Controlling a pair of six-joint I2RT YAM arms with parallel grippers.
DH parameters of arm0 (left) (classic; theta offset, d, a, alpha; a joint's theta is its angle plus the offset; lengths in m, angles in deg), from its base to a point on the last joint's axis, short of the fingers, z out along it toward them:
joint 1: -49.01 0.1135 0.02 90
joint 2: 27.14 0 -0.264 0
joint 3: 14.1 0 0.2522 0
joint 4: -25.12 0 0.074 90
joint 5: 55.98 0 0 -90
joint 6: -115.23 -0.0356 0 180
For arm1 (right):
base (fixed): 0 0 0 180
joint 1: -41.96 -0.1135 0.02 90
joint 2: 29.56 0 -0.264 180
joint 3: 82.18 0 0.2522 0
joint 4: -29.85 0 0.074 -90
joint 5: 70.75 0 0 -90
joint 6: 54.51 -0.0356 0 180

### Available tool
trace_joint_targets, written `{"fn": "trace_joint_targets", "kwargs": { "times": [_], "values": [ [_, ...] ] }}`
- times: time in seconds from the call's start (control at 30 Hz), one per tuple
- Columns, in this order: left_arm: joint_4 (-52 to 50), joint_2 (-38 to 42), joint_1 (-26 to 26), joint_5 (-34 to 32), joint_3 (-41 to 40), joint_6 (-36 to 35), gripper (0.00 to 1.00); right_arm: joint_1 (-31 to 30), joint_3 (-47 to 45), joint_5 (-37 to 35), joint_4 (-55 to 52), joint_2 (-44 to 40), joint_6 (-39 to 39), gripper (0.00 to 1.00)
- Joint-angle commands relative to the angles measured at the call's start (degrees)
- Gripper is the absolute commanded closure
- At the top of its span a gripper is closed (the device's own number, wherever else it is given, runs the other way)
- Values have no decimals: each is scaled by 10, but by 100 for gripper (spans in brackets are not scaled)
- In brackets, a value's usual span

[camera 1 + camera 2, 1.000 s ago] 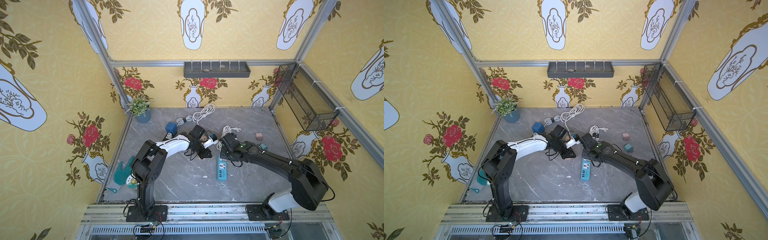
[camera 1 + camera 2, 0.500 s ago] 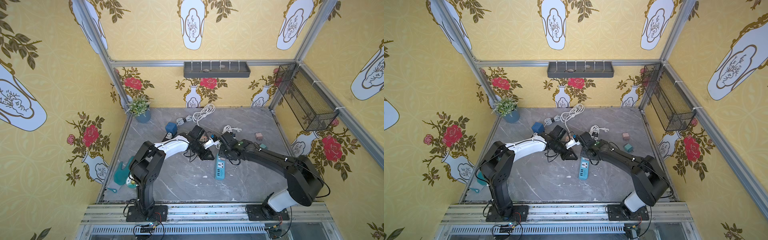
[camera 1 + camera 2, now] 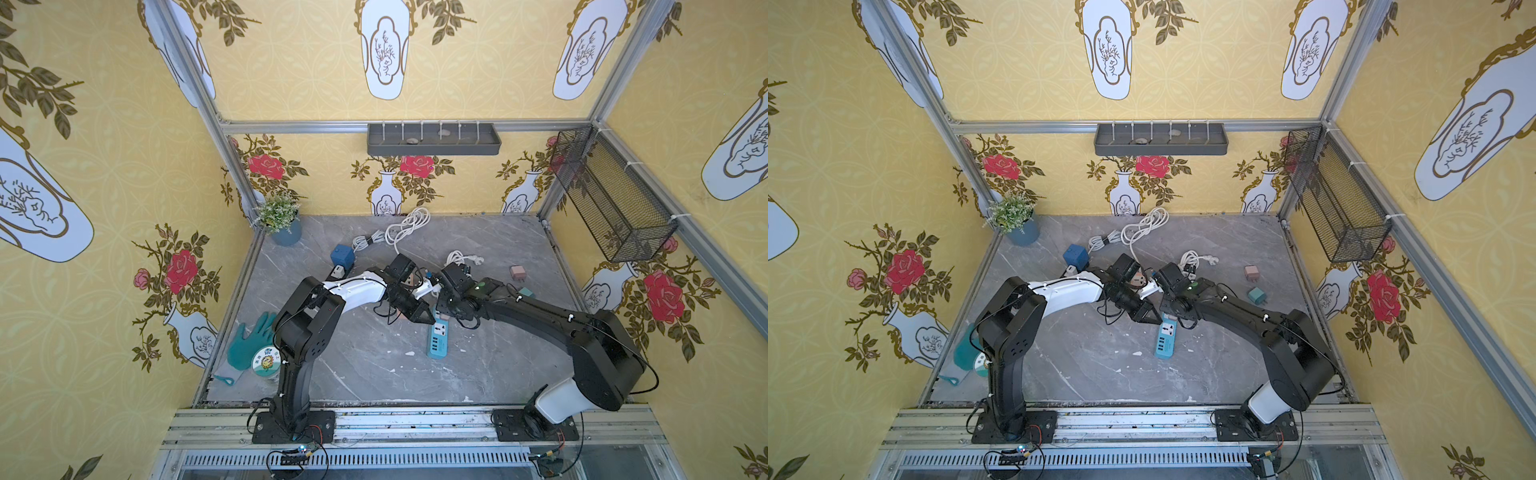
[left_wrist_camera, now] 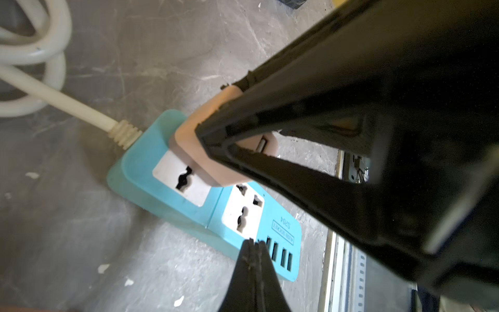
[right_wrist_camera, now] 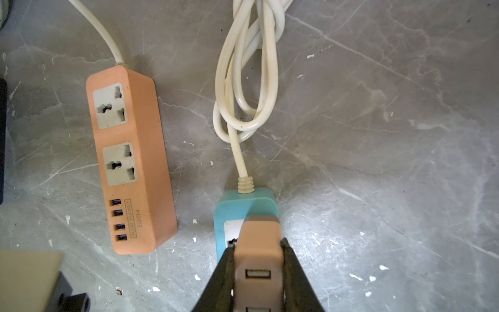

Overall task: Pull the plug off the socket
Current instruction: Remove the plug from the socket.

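A grey marble-patterned tabletop (image 3: 374, 365) lies inside a booth of yellow floral wallpaper. Near its middle sits the blue power strip (image 4: 205, 205), and the pink plug (image 5: 258, 248), a small USB charger block, stands in the strip's outlet nearest the cord end. In the left wrist view the plug looks tilted, its near edge lifted off the outlet face, so it seems partly worked loose, though whether the pins are fully out cannot be told.

The right gripper (image 5: 258, 272) is clamped on the plug's two flat sides, a fingertip (image 5: 224, 270) on each; that hold across the block gives a straight pull away from the outlet. The left gripper (image 4: 253, 243) has its jaws pressed together with nothing between them, and its tip bears down on the strip beside the second outlet, probably to pin the light strip to the table so it does not rise with the plug.

The strip's white cord (image 5: 243, 89) loops away behind it. An orange power strip (image 5: 129, 162) lies just beside, apart from both grippers. Further off in a top view are a pink charger (image 3: 516, 272), a green glove (image 3: 245, 345) and a potted plant (image 3: 282, 220).
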Motion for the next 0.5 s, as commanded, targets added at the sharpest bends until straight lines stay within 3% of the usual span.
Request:
{"fn": "trace_joint_targets", "kwargs": {
  "times": [0.0,0.47],
  "values": [
    [21,-13,-3,-6,-4,23,100,1,3,-1,10,-1,-17,100],
    [-32,-59,-4,-99,25,14,100,1,-2,5,17,-10,-24,100]
  ]
}}
